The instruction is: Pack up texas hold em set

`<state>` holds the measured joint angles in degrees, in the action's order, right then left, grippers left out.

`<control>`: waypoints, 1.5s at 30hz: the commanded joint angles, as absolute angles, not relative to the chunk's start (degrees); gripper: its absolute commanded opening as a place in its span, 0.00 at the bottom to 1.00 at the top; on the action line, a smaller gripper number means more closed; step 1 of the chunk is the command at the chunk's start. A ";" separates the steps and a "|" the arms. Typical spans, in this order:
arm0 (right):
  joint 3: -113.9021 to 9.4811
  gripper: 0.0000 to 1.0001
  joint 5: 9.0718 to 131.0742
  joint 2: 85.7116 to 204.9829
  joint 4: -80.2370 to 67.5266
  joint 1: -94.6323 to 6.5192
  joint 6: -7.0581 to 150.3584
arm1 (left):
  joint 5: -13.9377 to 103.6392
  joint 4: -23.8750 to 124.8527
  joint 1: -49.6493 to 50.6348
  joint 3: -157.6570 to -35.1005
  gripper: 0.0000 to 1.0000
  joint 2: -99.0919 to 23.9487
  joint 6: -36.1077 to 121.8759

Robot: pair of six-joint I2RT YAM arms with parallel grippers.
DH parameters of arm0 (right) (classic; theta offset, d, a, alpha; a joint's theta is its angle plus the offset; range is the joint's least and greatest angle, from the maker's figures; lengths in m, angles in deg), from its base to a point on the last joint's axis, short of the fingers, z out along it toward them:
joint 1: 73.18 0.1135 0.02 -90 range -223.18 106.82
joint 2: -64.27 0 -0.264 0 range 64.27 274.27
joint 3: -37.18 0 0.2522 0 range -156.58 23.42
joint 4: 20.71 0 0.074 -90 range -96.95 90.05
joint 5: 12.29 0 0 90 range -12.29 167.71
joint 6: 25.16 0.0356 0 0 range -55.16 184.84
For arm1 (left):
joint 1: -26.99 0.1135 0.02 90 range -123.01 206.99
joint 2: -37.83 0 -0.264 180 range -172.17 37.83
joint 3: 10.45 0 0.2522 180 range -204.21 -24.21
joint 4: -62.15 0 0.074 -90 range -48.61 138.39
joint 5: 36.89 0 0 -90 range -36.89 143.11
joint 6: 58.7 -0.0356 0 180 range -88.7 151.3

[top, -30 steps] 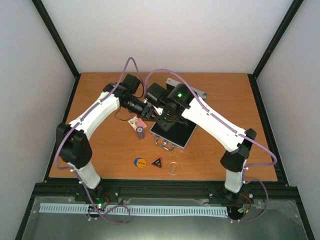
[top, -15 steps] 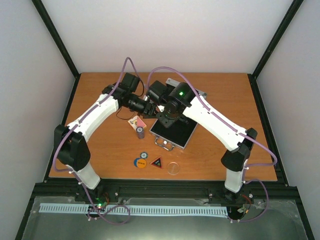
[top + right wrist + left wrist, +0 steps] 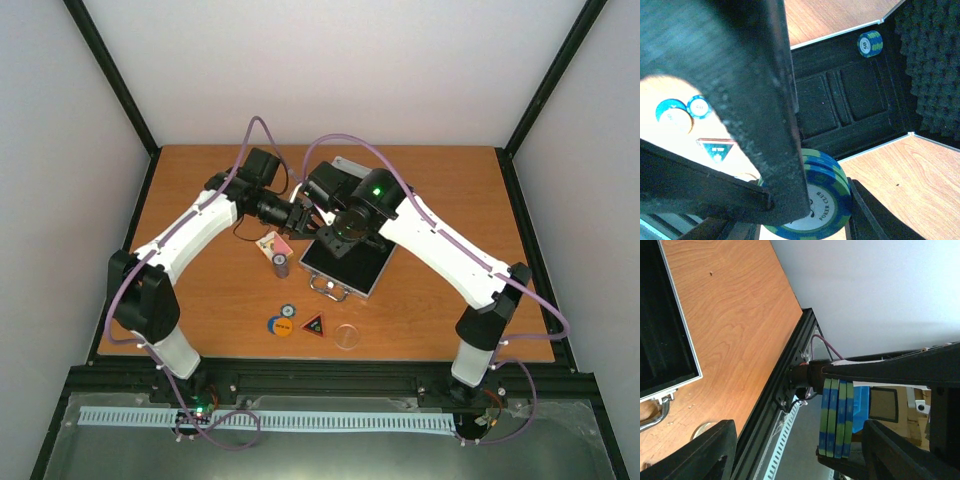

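Note:
The silver case (image 3: pixel 345 263) lies open mid-table, black-lined, handle (image 3: pixel 330 288) toward me, foam-lined lid (image 3: pixel 932 65) raised behind. A short stack of green-blue chips (image 3: pixel 869 43) sits in its far corner. My right gripper (image 3: pixel 313 212) is shut on a stack of green-blue poker chips (image 3: pixel 827 200), held by their rims above the case's left edge. My left gripper (image 3: pixel 297 215) meets it from the left, its jaws open around the stack (image 3: pixel 837 420). The pink-white card pack (image 3: pixel 270 243), a standing chip stack (image 3: pixel 282 264), orange disc (image 3: pixel 280 325), black-red triangle (image 3: pixel 314 325) and clear disc (image 3: pixel 347 336) lie on the table.
A single blue chip (image 3: pixel 288 311) lies by the orange disc. The black frame rail (image 3: pixel 785 385) runs along the table's near edge. Both forearms cross above the table's far middle, with purple cables looping over them.
My right gripper has barely moved, its elbow swinging right. The left gripper stayed nearly in place.

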<state>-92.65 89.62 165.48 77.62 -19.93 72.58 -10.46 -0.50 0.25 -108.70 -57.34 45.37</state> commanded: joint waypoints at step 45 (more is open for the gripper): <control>-102.98 0.03 92.63 170.48 69.69 -22.29 69.78 | -29.36 -8.83 -9.04 -120.71 0.56 -59.44 39.92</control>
